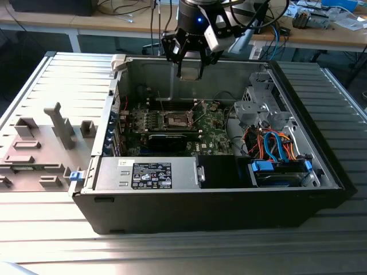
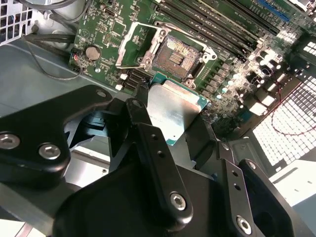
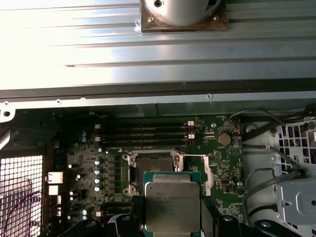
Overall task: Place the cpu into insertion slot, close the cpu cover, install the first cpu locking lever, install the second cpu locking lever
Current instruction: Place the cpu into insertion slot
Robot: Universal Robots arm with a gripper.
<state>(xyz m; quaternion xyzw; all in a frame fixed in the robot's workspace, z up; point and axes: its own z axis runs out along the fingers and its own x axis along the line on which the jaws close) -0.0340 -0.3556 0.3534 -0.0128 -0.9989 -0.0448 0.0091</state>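
While the gripper [image 1: 190, 70] hangs over the far wall of the open computer case [image 1: 200, 192] in the exterior view, its two black fingers [image 2: 148, 143] are clamped on opposite edges of the cpu [image 2: 175, 111]; the chip's silver-grey face looks toward the cameras in both wrist views, with a thin green edge showing around it. The cpu is held in the air, well above the green motherboard [image 3: 217, 163] and apart from the insertion slot [image 3: 154, 165]; the slot lies uncovered, its dark centre ringed by a silver rim. The cpu cover [image 2: 129, 64] is swung open and sits beside the slot rather than over it; green board shows through its cut-out middle in the second wrist view. Four long memory slots [image 3: 143, 133] run along one side of the slot; a round coin battery [image 2: 93, 52] sits on the board near the cover. In the exterior view the case lies on its side on a ribbed metal table [image 1: 172, 252]; blue and orange cables [image 1: 275, 143] crowd the case toward the exterior view's right; grey plastic fixtures [image 1: 60, 123] stand on the table at the exterior view's left.
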